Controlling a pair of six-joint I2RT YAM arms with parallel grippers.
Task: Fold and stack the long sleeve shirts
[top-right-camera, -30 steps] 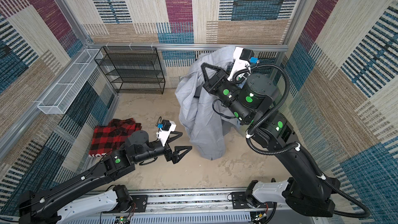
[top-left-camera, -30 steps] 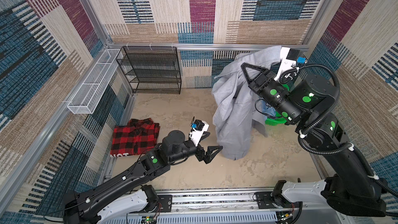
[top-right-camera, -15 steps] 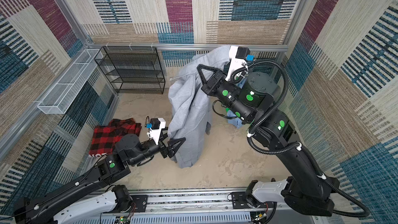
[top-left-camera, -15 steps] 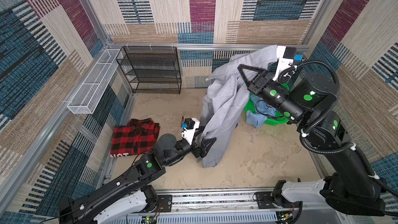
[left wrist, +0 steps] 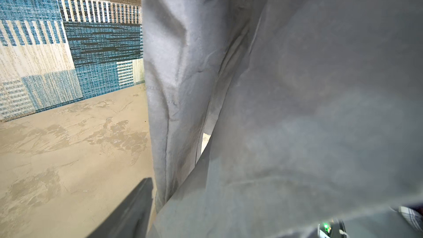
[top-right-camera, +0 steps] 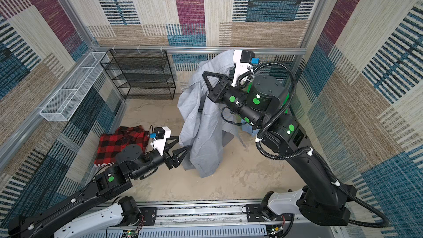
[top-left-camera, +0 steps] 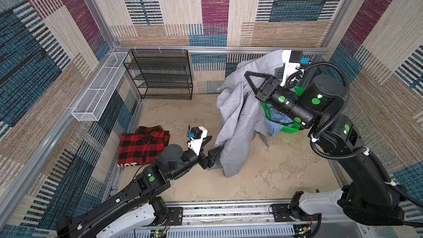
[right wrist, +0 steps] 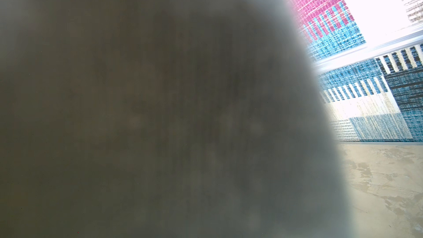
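The grey shirt (top-left-camera: 238, 133) (top-right-camera: 203, 133) hangs full length from my right gripper (top-left-camera: 247, 74) (top-right-camera: 205, 74), which is shut on its upper part high at the back right. My left gripper (top-left-camera: 211, 148) (top-right-camera: 182, 148) is at the shirt's lower left edge, its jaws still apart with grey cloth between them. In the left wrist view the grey shirt (left wrist: 297, 88) fills most of the frame beside one dark finger (left wrist: 132, 209). Grey cloth (right wrist: 160, 111) blocks the right wrist view. The red-and-black plaid shirt (top-left-camera: 142, 145) (top-right-camera: 116, 143) lies folded at the left. The light blue shirt (top-left-camera: 274, 122) sits in the green basket (top-left-camera: 288, 130).
A black wire shelf (top-left-camera: 164, 74) stands against the back wall. A white wire basket (top-left-camera: 98, 88) hangs on the left wall. The green basket sits under my right arm, at the right. Patterned walls enclose the beige floor (top-left-camera: 286, 168).
The right gripper carried the hanging grey shirt leftward. The left gripper met the shirt's lower edge, drew slightly left with it, and its jaws narrowed around the cloth.
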